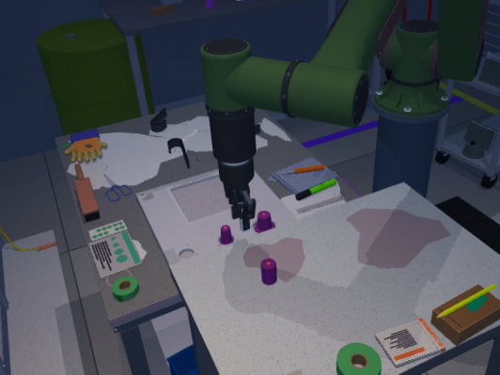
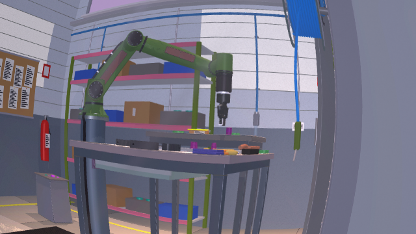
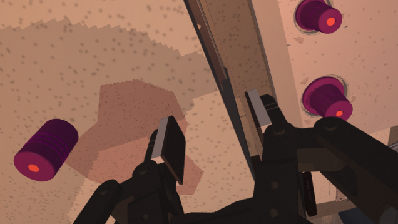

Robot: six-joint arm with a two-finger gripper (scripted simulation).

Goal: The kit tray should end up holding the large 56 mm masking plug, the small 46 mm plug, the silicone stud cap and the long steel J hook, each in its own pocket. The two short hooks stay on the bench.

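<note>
The pale kit tray [image 1: 207,209] lies near the middle of the bench. A large purple plug [image 1: 264,221] and a smaller purple plug [image 1: 226,234] stand in round pockets along the tray's front edge. A purple ribbed stud cap [image 1: 268,271] stands on the bench just in front of the tray. Two dark hooks [image 1: 178,149] [image 1: 159,120] lie on the bench behind the tray. My gripper [image 1: 244,219] hangs above the tray's front edge between the two plugs. It is open and holds nothing. In the wrist camera the cap [image 3: 46,149] is to the left and the plugs [image 3: 327,98] [image 3: 318,15] to the right.
The tray's front edge [image 3: 231,94] runs under the fingers. A round empty pocket [image 1: 186,253] sits at the tray's near left corner. A green marker [image 1: 316,189] and notepad lie right of the tray. Tape rolls [image 1: 125,287] [image 1: 358,360], scissors [image 1: 117,191] and a brown box [image 1: 465,314] lie around the bench.
</note>
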